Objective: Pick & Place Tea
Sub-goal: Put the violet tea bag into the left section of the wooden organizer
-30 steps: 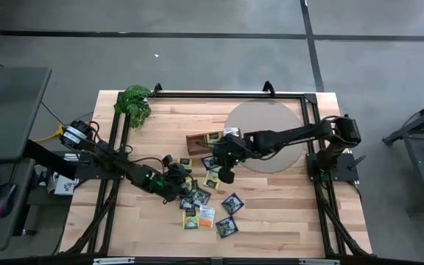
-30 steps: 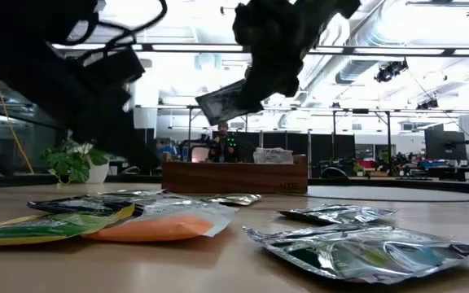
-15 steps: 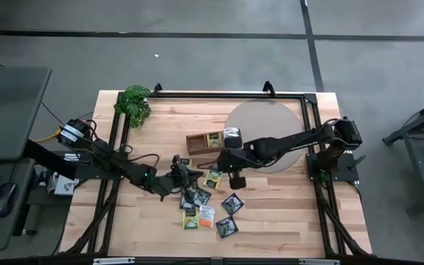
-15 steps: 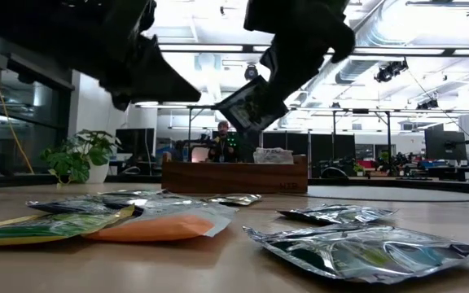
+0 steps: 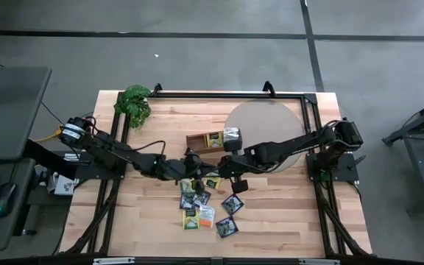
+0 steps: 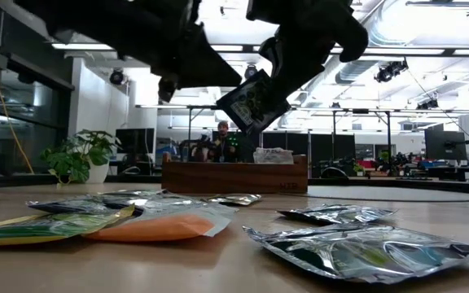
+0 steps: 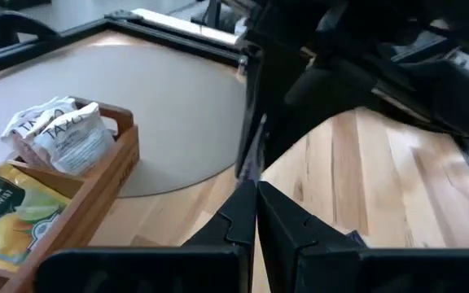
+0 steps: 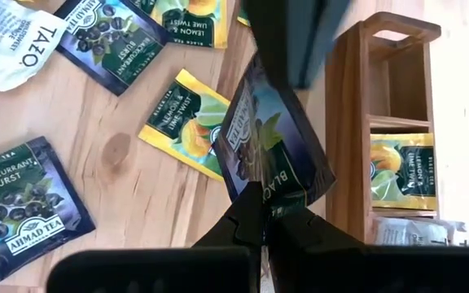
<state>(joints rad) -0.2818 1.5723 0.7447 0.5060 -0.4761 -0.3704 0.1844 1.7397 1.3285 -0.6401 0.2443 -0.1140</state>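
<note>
Several loose sachets (image 5: 198, 207) beside wooden tray (image 5: 199, 141)

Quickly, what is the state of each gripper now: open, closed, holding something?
Left gripper: fingers closed, nothing seen between them.
Right gripper: fingers closed on a dark blackcurrant tea sachet, lifted above the table.

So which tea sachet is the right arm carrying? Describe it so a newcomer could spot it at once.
Start at the wooden tray in the middle of the table. Just in front of it, the right pincer is shut on a dark blue-black sachet. Unlike the sachets lying flat on the wood, such as the yellow lemon-lime one, it hangs tilted in the air.
</note>
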